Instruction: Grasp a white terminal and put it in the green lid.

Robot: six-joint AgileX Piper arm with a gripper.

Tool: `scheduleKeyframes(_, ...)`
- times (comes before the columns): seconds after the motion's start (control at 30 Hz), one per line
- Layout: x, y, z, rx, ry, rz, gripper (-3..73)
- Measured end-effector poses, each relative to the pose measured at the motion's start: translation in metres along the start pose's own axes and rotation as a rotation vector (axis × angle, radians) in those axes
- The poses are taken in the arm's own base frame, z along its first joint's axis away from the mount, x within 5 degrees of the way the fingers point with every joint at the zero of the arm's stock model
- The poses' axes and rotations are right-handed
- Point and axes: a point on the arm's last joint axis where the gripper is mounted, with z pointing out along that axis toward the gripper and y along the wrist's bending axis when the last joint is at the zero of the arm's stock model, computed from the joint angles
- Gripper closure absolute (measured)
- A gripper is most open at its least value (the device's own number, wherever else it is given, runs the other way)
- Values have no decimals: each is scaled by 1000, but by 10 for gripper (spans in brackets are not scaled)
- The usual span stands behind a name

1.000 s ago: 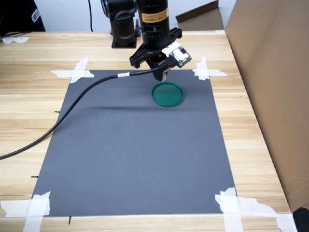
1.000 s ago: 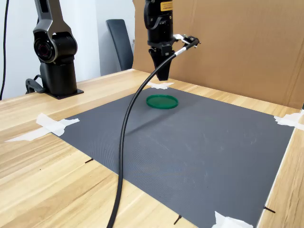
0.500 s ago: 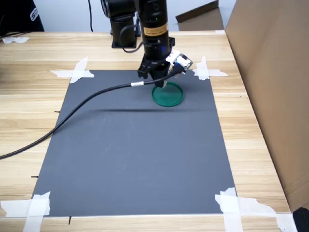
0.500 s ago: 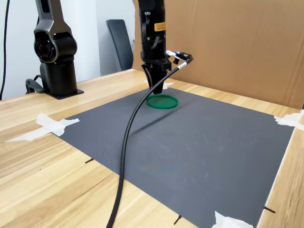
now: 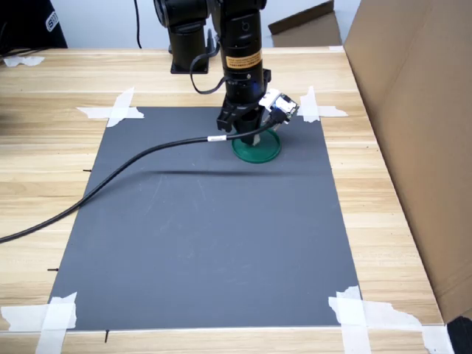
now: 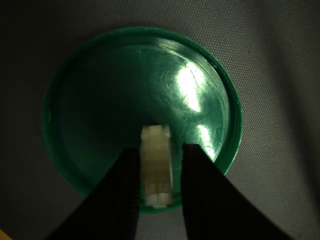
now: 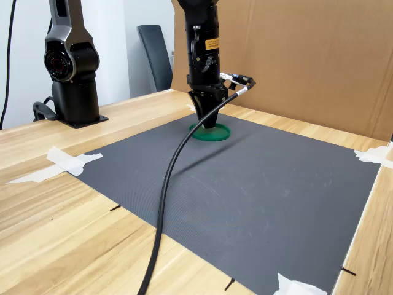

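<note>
The green lid (image 5: pixel 267 152) lies on the far part of the grey mat (image 5: pixel 199 236), near the first exterior view's right edge of it. My gripper (image 5: pixel 254 140) points straight down into the lid (image 7: pixel 220 133), its tips at or just above the floor of the lid. The wrist view shows the white terminal (image 6: pixel 157 167) between the two dark fingers (image 6: pixel 200 180), over the lid (image 6: pixel 125 90) close to its rim. My gripper (image 6: pixel 161 150) is opening around it. The second exterior view hides the terminal behind the fingers.
A black cable (image 5: pixel 110 177) trails from the wrist across the mat and off the first exterior view's left. White tape strips (image 5: pixel 110 110) hold the mat's corners. A cardboard wall (image 5: pixel 413 110) stands along the first exterior view's right. My arm's black base (image 7: pixel 70 74) stands on the table.
The arm has come down over the green lid, from hovering above it to having its fingertips inside it. The cable followed along.
</note>
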Motion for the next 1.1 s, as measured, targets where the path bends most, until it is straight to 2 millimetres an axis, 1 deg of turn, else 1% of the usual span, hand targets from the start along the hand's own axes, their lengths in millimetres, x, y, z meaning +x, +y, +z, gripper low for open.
scheduleKeyframes(0.07,0,0,0,-1,-2,3,446)
scheduleKeyframes(0.13,-1,0,0,-3,-5,8,380)
scheduleKeyframes(0.17,-1,1,0,-6,-9,14,359)
scheduleKeyframes(0.2,-1,1,0,-9,-12,28,303)
scheduleKeyframes(0.23,-1,1,0,-12,-14,38,263)
scheduleKeyframes(0.27,-1,1,0,-14,-15,49,246)
scheduleKeyframes(0.33,-2,2,-1,-16,-22,61,235)
scheduleKeyframes(0.43,-3,2,-15,10,-66,65,232)
scheduleKeyframes(0.5,-3,3,-32,43,-113,68,233)
scheduleKeyframes(0.53,-3,3,-38,56,-133,80,242)
scheduleKeyframes(0.57,-2,4,-48,73,-163,120,273)
scheduleKeyframes(0.63,-4,3,-66,99,-218,189,374)
scheduleKeyframes(0.67,-5,3,-70,106,-233,201,401)
scheduleKeyframes(0.73,-9,0,-84,127,-277,232,503)
scheduleKeyframes(0.8,-12,-2,-98,146,-318,254,578)
scheduleKeyframes(0.83,-14,-3,-108,161,-342,259,637)
scheduleKeyframes(0.87,-15,-4,-123,178,-377,286,687)
scheduleKeyframes(0.9,-16,-5,-131,188,-393,297,700)
scheduleKeyframes(1.03,-16,-6,-144,210,-421,333,714)
scheduleKeyframes(1.1,-13,-7,-155,244,-440,358,718)
